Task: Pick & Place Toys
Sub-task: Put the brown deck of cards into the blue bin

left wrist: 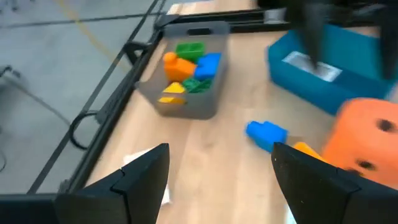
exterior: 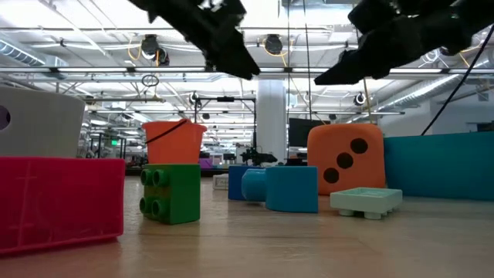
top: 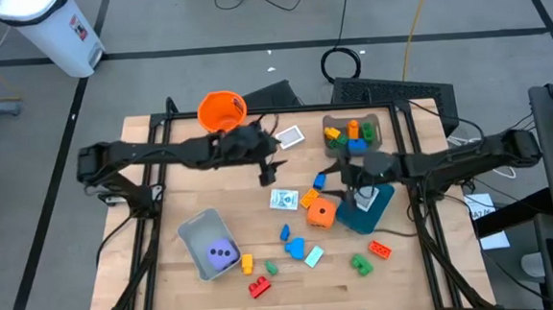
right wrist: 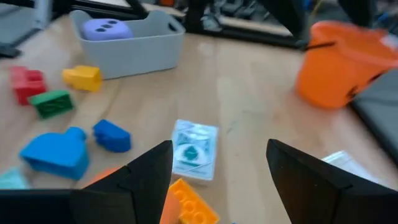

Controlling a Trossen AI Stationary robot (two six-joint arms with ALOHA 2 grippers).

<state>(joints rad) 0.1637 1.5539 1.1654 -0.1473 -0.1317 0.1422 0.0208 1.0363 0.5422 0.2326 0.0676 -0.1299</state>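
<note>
Going from the near edge of the table (top: 295, 303) toward the far edge, a red block (top: 259, 288) is lying at about 7 o'clock from the table's middle, its long axis running roughly from 8 to 2 o'clock. Just beyond it a yellow block (top: 248, 263) and a small green block (top: 271, 268) are sitting, and at 4 o'clock another green block (top: 361, 263) and a red-orange block (top: 380, 251) are resting side by side, the latter lying along the 10-to-4 line. A pale mint block (top: 314, 257) is lying close to a blue block (top: 297, 247). At 8 o'clock the grey bin (top: 197, 239) is holding the purple die (top: 223, 254), its dots facing up.

Nearer the middle, the orange die (top: 321, 214) is sitting between the blue blocks and the teal bin (top: 362, 217). A picture card (top: 284, 200) is lying flat just at 10 o'clock of that die, long axis nearly 9 to 3. The right gripper (top: 359, 181) is hovering over the teal bin's far end with its fingers spread apart and nothing between them. A small blue block (top: 318, 180) is lying at 11 o'clock of the die.

Farther on, the left gripper (top: 266, 168) is hanging above bare wood, fingers parted and empty. A second card (top: 291, 137) is lying at 12 o'clock, tilted. The far grey bin (top: 332, 123) at 1 o'clock is holding several blocks, and the orange bucket (top: 222, 110) is standing at 11 o'clock
</note>
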